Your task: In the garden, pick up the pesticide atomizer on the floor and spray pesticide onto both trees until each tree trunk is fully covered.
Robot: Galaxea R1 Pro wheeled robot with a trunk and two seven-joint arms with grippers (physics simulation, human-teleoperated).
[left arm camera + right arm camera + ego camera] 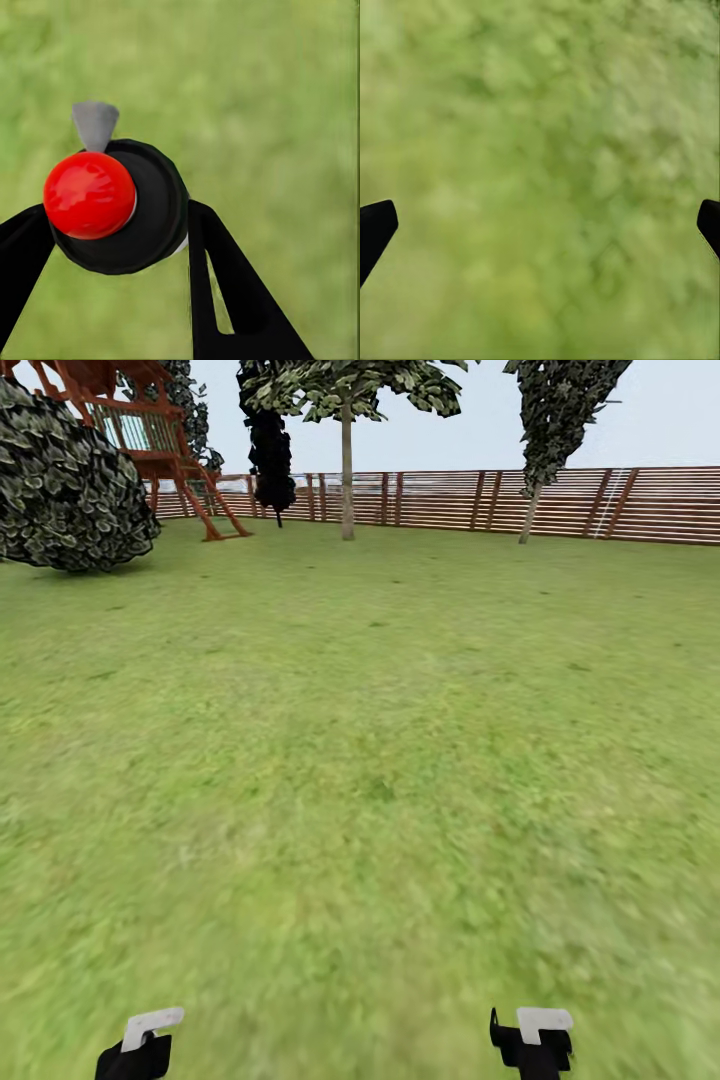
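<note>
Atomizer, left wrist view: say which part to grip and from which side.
Grip the atomizer by its round black body from its two sides, as the left tool flanks it; that likely leaves the red knob and grey nozzle free.

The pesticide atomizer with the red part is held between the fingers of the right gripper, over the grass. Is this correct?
Not quite: the left gripper holds the pesticide atomizer, not the right one. The left wrist view shows its fingers closed on the atomizer over the grass. In the right wrist view, the right gripper is open over grass.
</note>
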